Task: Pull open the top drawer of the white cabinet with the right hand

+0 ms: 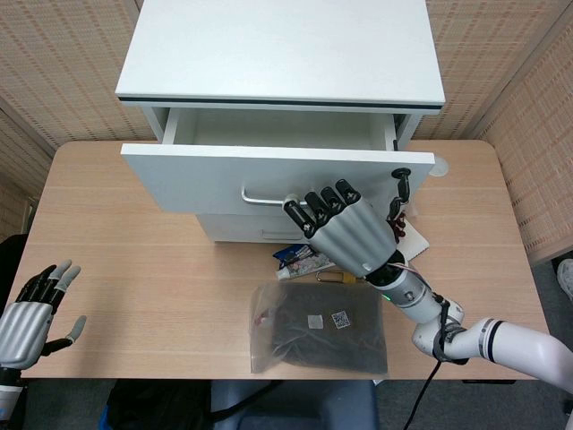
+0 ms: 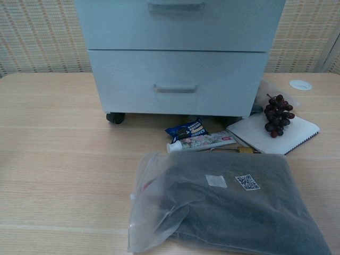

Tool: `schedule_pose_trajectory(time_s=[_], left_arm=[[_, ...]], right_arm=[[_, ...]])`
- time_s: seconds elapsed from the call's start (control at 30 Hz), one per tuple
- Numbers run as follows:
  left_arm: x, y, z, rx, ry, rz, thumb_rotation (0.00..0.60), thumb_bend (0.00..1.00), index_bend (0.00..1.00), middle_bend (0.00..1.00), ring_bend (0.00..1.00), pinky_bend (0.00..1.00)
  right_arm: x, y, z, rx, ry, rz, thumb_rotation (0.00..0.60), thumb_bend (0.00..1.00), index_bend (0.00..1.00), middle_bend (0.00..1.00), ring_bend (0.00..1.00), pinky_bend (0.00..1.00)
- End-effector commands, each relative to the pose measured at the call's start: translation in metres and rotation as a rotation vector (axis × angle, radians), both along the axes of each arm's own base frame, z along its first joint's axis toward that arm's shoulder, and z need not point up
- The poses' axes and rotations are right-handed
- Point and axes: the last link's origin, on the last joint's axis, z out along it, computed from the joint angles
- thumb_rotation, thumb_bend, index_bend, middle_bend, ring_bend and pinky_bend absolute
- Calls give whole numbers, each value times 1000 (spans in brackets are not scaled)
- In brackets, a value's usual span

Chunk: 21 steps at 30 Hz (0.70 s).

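Observation:
The white cabinet (image 1: 282, 49) stands at the back of the table. Its top drawer (image 1: 197, 175) is pulled out, and the bare inside (image 1: 277, 130) shows behind the front panel. My right hand (image 1: 345, 228) is in front of the panel with its fingers hooked over the metal handle (image 1: 260, 199). My left hand (image 1: 31, 313) hovers open at the table's near left corner, holding nothing. The chest view shows only the two lower drawers (image 2: 175, 74), both closed, and neither hand.
A black key (image 1: 400, 179) sticks out at the drawer's right end. In front of the cabinet lie a bagged dark cloth (image 2: 228, 210), a toothpaste tube (image 2: 202, 142), a blue packet (image 2: 187, 129), and grapes (image 2: 277, 114) on a notebook (image 2: 292, 133). A white disc (image 2: 300, 84) sits far right.

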Motion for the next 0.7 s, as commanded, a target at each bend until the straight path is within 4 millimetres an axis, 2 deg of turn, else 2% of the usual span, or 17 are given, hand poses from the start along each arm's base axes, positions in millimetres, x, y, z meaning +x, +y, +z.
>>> schedule_pose_trajectory(time_s=[0.03,0.7], left_arm=[[0,0,0,-1,0,0,600,376,69,0,30,115],[2,1,-1,-5,3,-4,600,376,68,0,30,115]], right_arm=[[0,1,0,1,-1,5,600,282,557,919,971,1000],[-2,16,1,17,0,36,600,282,557,918,971,1000]])
